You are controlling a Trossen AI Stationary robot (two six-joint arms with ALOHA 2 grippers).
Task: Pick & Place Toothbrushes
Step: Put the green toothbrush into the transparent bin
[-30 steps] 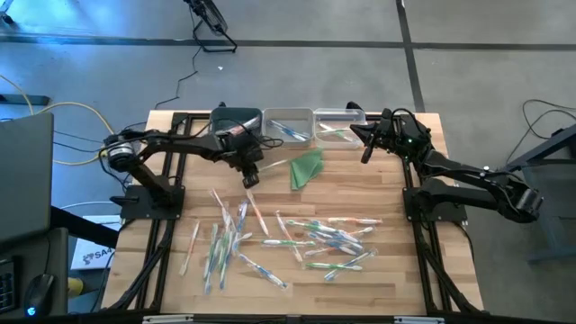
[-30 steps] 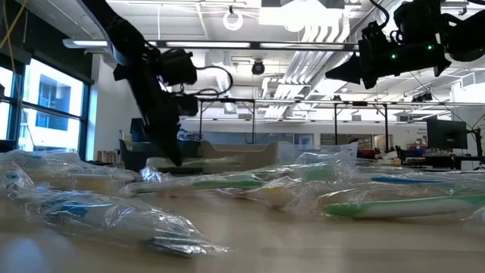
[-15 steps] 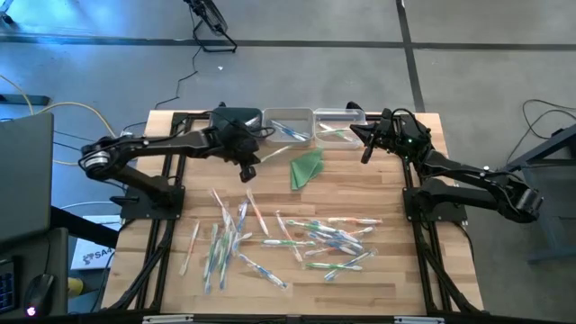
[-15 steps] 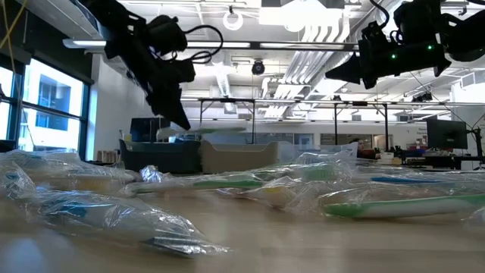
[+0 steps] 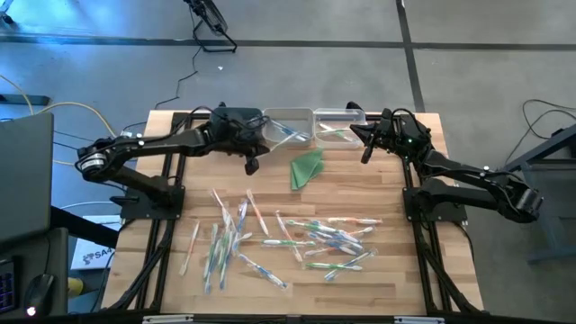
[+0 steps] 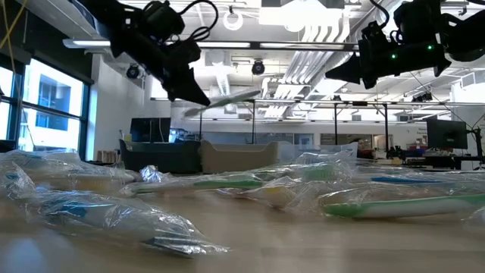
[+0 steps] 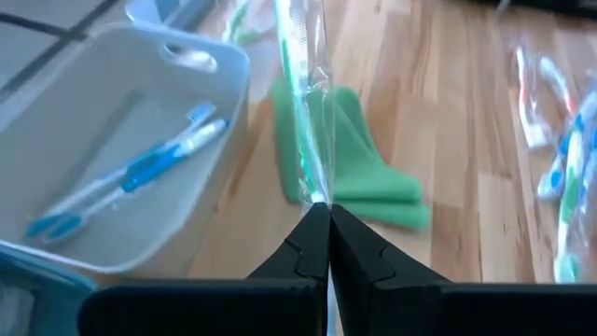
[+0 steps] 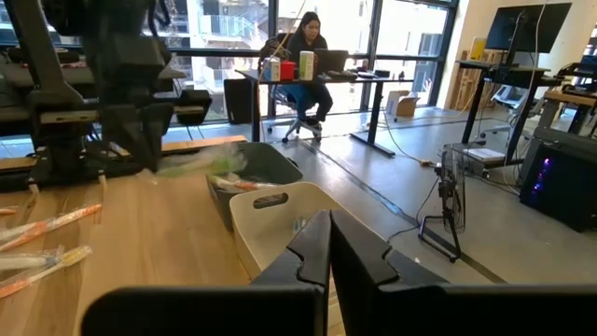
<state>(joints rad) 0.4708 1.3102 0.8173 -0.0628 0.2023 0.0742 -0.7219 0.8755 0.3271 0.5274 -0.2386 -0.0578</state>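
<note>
Held toothbrush [image 7: 300, 93] runs off the frame's edge.

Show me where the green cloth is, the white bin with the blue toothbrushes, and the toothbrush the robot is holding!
green cloth [image 5: 307, 168], high view, middle of the folded triangle.
white bin [image 7: 216, 86], left wrist view, its rim.
held toothbrush [image 7: 303, 89], left wrist view, its wrapped green-and-white handle above the left hand [image 7: 320, 210].

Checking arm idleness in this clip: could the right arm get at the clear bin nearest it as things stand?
Probably yes. The right hand hangs shut just beside the clear bin, with nothing between them. The left hand, shut on a green toothbrush, works nearer the middle bin.
</note>
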